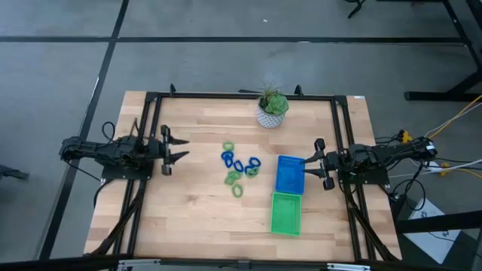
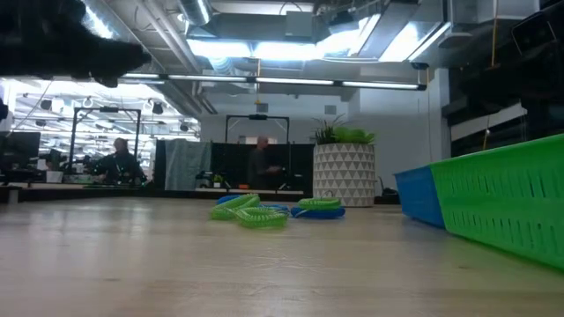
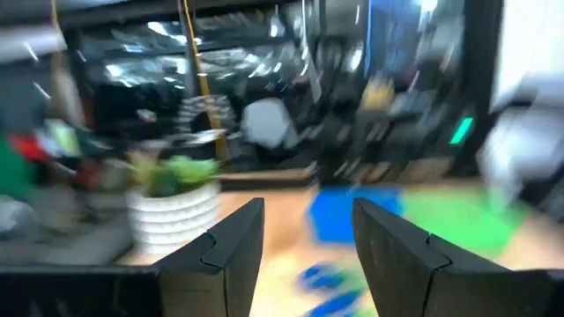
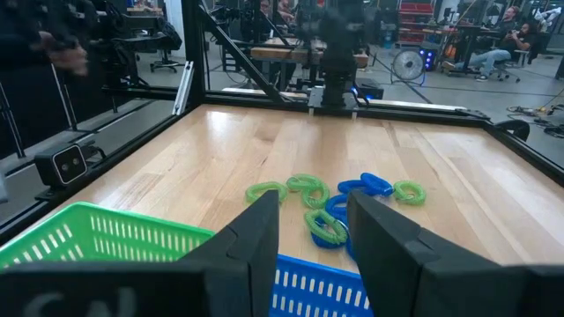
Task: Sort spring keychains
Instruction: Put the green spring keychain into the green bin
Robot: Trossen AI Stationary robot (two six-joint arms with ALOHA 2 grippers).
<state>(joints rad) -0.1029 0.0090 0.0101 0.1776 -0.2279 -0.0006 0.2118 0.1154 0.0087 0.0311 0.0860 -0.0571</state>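
Coiled plastic keychains (image 1: 238, 168), blue and light green, clustered loose near desk centre; small springy loops, some touching or overlapping; same cluster lying flat in low view (image 2: 264, 211) and right wrist view (image 4: 335, 201).

Blue tray (image 1: 289, 174) and green tray (image 1: 286, 213), flat rectangular plastic with perforated, grid-like walls, set end to end just right of the cluster, blue farther back, green nearer the front edge; short ends touching or nearly so; nothing visible inside from above.

White pot (image 1: 270, 115) with faceted triangular relief, green spiky plant, standing near the back edge, apart from the cluster.

Desk (image 1: 188, 203) of pale wood planks, smooth, framed by dark metal rails; grey floor beyond; workshop room behind with ceiling lights, benches and people far off.

Left gripper (image 1: 178, 150) at left side, above the desk, fingers apart, holding nothing, well apart from the cluster; bare wood between.

Right gripper (image 1: 315, 162) at right side, just beside the blue tray, fingers apart, holding nothing; own fingers (image 4: 256, 238) dark, blocky, framing trays and cluster.

Broad bare wood at front and left.
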